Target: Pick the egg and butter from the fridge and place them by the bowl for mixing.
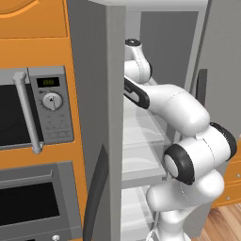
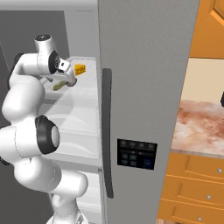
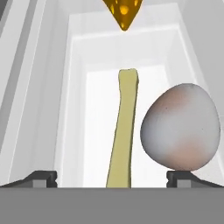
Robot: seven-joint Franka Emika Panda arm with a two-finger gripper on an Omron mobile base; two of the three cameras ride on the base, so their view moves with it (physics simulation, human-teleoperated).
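Egg (image 3: 180,127) just above right fingertip (image 3: 183,178), pincer (image 3: 112,178) spread wide, empty

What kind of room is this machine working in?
Most likely a kitchen, computer-rendered: an open grey fridge with glass shelves, a built-in microwave in orange cabinets, and a marbled countertop.

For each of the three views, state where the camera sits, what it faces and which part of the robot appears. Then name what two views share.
Left base view: behind the arm's left, facing the fridge and microwave; arm at right.
Right base view: behind its right, facing the fridge door; arm at left.
Hand view: on the hand, facing along a shelf; open fingertips at bottom, egg by one.
Shared: butter shows in right base and hand views.
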